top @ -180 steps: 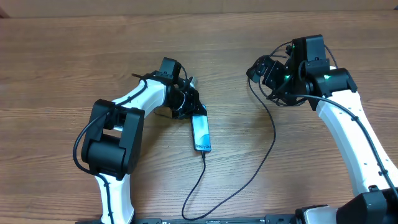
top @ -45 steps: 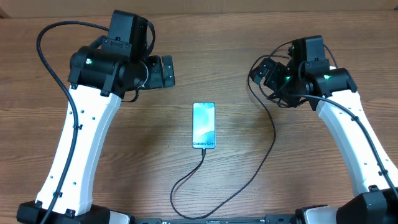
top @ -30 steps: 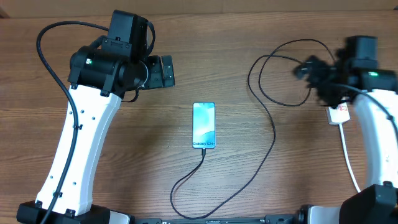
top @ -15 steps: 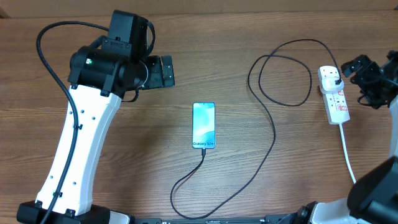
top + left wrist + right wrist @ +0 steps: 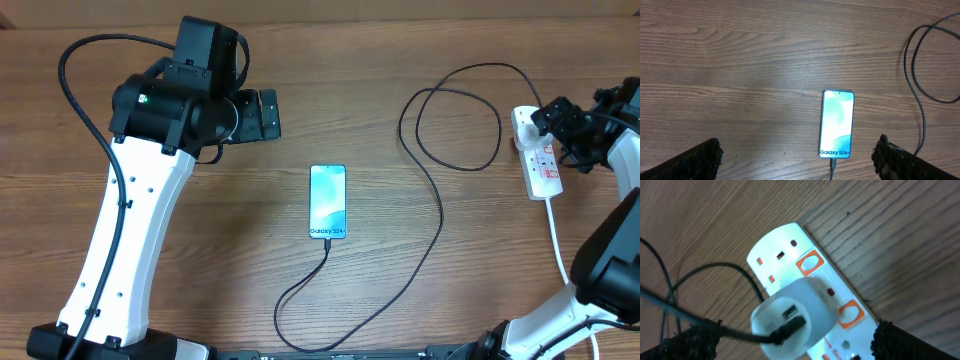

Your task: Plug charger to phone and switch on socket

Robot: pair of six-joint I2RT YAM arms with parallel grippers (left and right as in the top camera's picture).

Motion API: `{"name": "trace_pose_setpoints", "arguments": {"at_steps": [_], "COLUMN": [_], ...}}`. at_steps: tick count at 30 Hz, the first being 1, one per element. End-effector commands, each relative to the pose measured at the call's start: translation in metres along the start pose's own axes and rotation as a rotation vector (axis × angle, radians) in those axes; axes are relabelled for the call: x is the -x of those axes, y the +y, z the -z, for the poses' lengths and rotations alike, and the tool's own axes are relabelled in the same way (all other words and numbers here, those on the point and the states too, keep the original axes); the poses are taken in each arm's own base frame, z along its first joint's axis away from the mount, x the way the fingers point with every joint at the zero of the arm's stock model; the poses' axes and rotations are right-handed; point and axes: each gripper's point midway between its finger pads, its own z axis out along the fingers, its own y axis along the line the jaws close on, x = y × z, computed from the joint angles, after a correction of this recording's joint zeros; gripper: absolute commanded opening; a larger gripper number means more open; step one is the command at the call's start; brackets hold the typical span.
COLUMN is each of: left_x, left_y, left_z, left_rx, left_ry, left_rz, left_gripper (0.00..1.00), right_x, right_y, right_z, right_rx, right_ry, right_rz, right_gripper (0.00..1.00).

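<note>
Right gripper (image 5: 555,118) hangs wide open, empty, over the socket (image 5: 780,250) (charger (image 5: 441,215) plugged in); left gripper (image 5: 262,115), beyond the phone (image 5: 327,201), likewise open, empty.

phone (image 5: 327,202): teal screen | charger (image 5: 442,215): white | socket (image 5: 545,175): white, orange-red switches | table (image 5: 400,60): brown woodgrain

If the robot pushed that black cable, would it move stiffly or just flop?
Probably flop: the cable lies in loose loops and curves. It looks thin, so likely light. A tug might drag the phone, which it is plugged into.
</note>
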Motion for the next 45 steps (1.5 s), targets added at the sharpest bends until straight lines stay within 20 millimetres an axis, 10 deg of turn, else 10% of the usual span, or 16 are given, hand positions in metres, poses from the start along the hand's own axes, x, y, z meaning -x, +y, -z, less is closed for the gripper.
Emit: {"name": "trace_pose_setpoints", "arguments": {"at_steps": [1, 28, 45], "left_x": [0.002, 0.002, 0.002], "left_y": [-0.001, -0.002, -0.002], "left_z": [0.000, 0.000, 0.000], "left_rx": [0.008, 0.007, 0.007], "left_ry": [-0.008, -0.008, -0.008], "left_rz": [-0.025, -0.026, -0.026], "left_gripper": [1.00, 1.00, 1.00], "right_x": [0.007, -0.011, -0.056], "right_y": [0.004, 0.017, 0.034], "right_z": [-0.006, -0.030, -0.055], "right_rx": [0.014, 0.137, 0.231], "right_ry": [-0.008, 0.070, 0.213], "right_rz": [0.038, 0.131, 0.093], "right_gripper": [1.00, 1.00, 1.00]}}
